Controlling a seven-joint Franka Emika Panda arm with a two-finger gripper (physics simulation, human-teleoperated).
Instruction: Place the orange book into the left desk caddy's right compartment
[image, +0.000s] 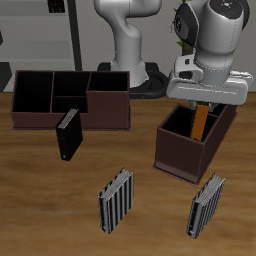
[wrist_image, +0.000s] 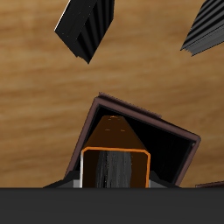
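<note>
My gripper (image: 207, 97) is shut on the orange book (image: 201, 121) and holds it upright by its top end. The book hangs over the left desk caddy (image: 181, 156), the dark brown box turned diagonally, and its lower end reaches down past the rim. In the wrist view the orange book (wrist_image: 114, 150), with its pale grey page edge, points down into the caddy's large square section (wrist_image: 166, 153), the right compartment, inside its brown walls (wrist_image: 84, 131). The fingers show in part, one on each side of the book.
A like caddy set straight (image: 70, 118) stands at the table's back. A black book (image: 68, 135) stands upright in front of it. Two grey striped books (image: 116, 200) (image: 207, 205) stand near the front edge; both also show in the wrist view (wrist_image: 86, 24) (wrist_image: 206, 26).
</note>
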